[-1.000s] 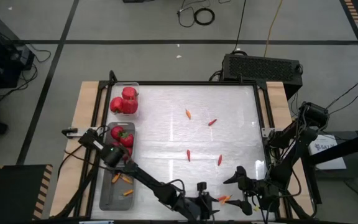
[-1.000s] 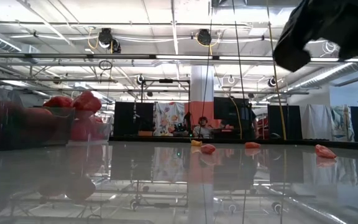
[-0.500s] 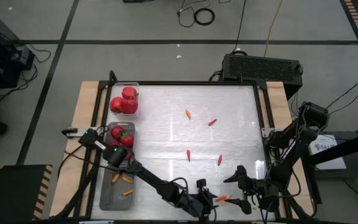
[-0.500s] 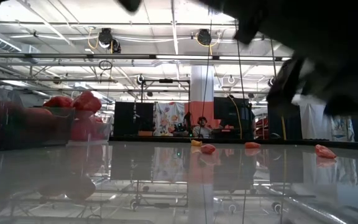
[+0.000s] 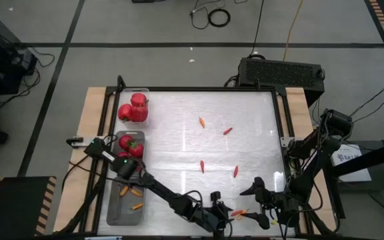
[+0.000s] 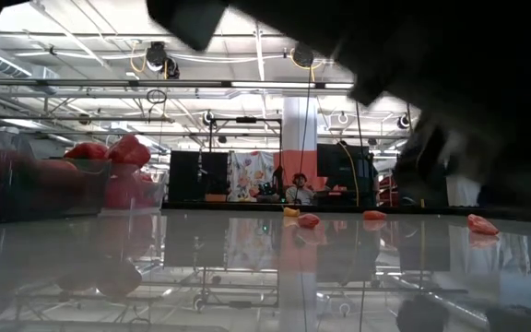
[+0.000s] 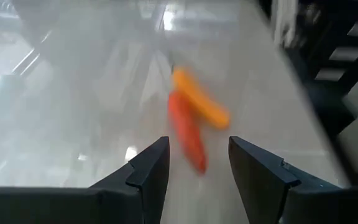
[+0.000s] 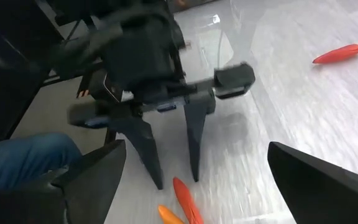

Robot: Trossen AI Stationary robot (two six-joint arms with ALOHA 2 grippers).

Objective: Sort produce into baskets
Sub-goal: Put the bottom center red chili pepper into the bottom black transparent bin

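Observation:
My left gripper (image 5: 223, 215) is open near the table's front edge, fingers tilted well forward. A red chili (image 7: 188, 134) and an orange chili (image 7: 201, 102) lie side by side on the table just ahead of it, in line with the gap between its fingers; they also show in the right wrist view (image 8: 182, 193). My right gripper (image 5: 256, 203) is open and empty just right of them. At the table's left stand two containers: a far clear bin with bell peppers (image 5: 133, 108), and a near grey tray with tomatoes and chilies (image 5: 131, 195).
Several more chilies lie loose mid-table (image 5: 202, 122) (image 5: 227, 131) (image 5: 202, 166) (image 5: 235, 171). A black box (image 5: 282, 70) sits beyond the far edge. In the low view my arm darkens the upper right; the bin with peppers (image 6: 109, 157) shows at the left.
My left gripper has moved down a little toward the table, closer to the two chilies near the front edge, and now fills more of the low view. The chilies and my right arm have stayed put.

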